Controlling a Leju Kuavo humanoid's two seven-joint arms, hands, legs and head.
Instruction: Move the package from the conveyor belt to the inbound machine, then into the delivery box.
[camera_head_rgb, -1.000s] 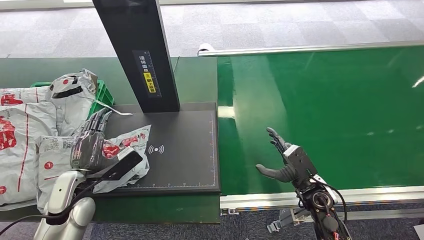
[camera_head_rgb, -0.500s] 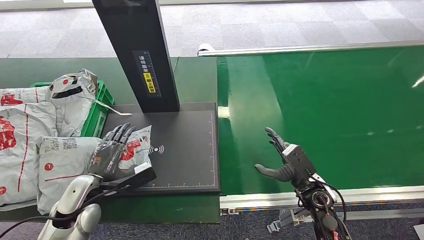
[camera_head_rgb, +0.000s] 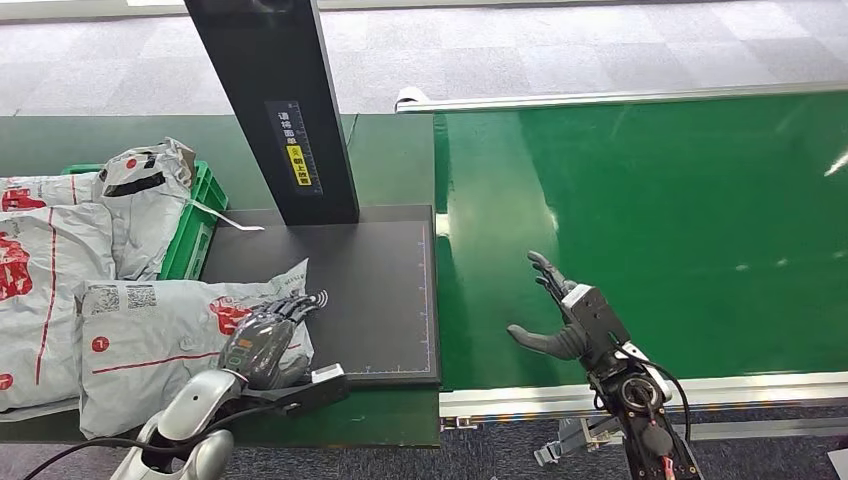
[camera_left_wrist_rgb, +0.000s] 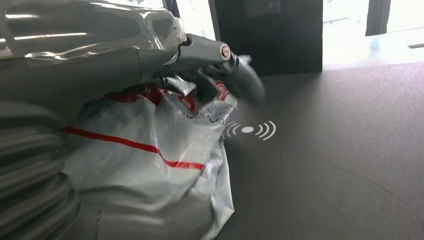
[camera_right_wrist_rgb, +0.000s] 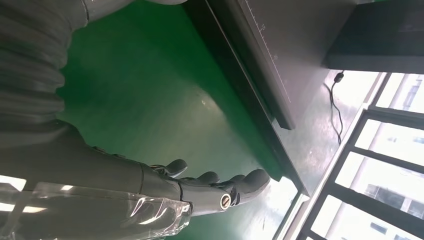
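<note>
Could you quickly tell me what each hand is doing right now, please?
Left hand: rests on the grey package at the scanner pad's edge; a firm grip cannot be told.
Right hand: open, empty, over the green belt.

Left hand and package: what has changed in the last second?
The left hand moved down onto the package, away from the green crate; the pad's wireless mark is still partly visible. The right hand stayed open over the belt.

The left hand (camera_head_rgb: 268, 338) covers the package (camera_head_rgb: 160, 340), its grip perhaps hidden underneath
</note>
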